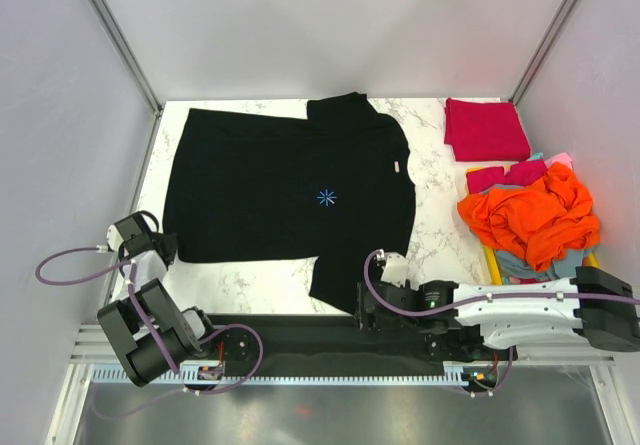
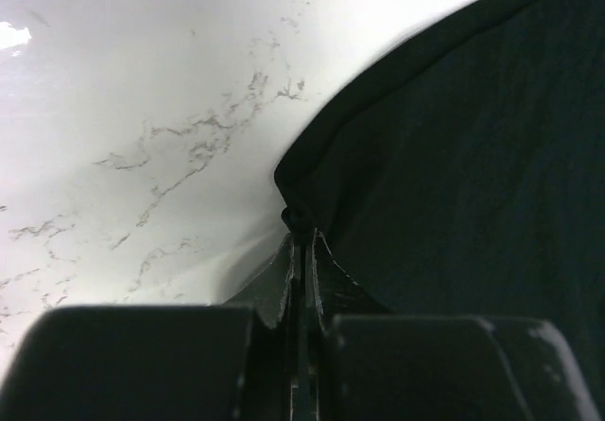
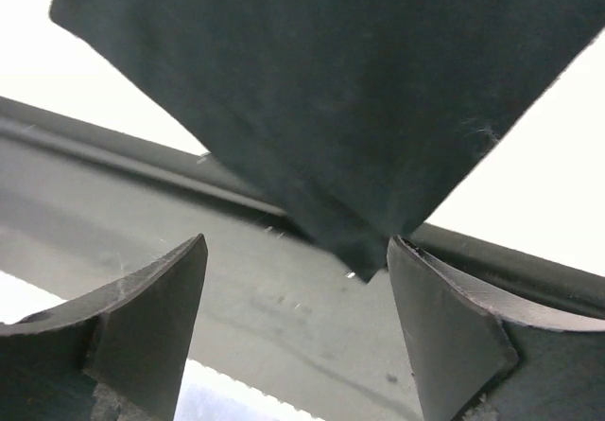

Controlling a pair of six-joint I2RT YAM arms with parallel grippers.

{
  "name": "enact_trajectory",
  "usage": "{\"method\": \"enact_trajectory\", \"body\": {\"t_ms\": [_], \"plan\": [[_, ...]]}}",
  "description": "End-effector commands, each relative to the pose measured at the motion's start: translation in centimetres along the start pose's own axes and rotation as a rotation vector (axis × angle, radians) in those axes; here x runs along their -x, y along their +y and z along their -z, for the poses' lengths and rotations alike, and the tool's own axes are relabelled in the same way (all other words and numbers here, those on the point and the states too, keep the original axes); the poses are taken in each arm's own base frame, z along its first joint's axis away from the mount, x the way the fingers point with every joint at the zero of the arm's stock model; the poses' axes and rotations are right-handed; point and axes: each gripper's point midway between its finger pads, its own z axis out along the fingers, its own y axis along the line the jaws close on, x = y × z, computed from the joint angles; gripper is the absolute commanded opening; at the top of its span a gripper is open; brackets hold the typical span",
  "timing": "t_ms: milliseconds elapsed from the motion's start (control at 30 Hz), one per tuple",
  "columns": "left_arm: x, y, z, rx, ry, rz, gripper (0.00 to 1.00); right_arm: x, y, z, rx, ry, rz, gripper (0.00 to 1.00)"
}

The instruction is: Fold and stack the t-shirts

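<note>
basket (image 1: 492, 263) — mostly buried, blue shirt (image 1: 518, 266) half-hidden

Bright, even light, right wrist view blurred, overexposed

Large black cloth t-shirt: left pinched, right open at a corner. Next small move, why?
Probably close the right gripper: a corner of the large black cloth t-shirt sits between its open jaws, while the left gripper is shut on another corner. With both pinched, folding could start.

Left hand (image 2: 302, 243) pinched tight, right hand (image 3: 298, 251) spread wide.
</note>
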Motion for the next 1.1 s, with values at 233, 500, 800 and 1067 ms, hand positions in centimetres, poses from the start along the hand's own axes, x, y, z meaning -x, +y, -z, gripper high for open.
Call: {"method": "enact_trajectory", "body": {"t_ms": [233,500,800,1067], "plan": [[-0.3,-1.5,0.1,-0.077,0.011,-0.001,0.02,0.8,-2.6,-0.6,-0.139,-0.11,-0.104,0.84],[-0.7,-1.3,-0.1,-0.076,0.017,-0.008,0.02,0.4,-2.7,-2.1,-0.11,-0.124,-0.142,0.67],[-0.8,-1.2,-0.1,-0.072,0.017,-0.011,0.02,0.6,-2.8,-2.2,-0.091,-0.143,-0.149,0.16],[-0.6,-2.7,1.1,-0.097,0.055,-0.025,0.02,6.2,-1.4,2.1,-0.087,-0.339,-0.148,0.0]]}}
